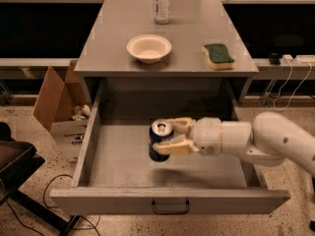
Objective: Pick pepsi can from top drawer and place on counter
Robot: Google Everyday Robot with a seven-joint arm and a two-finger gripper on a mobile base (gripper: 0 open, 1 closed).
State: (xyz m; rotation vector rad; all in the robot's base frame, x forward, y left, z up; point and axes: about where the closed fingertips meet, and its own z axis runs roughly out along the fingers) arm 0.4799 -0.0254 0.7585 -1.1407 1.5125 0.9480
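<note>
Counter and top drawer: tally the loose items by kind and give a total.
Bottle: 1, on the counter
Bowl: 1, on the counter
Sponge: 1, on the counter
Pepsi can: 1, gripped by the claw, within the top drawer
Total: 4

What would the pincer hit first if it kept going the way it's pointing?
Probably the wide grey drawer's side wall beside the cardboard box; the pincer, shut on the dark blue soda can, might clear it, height unclear.
</note>
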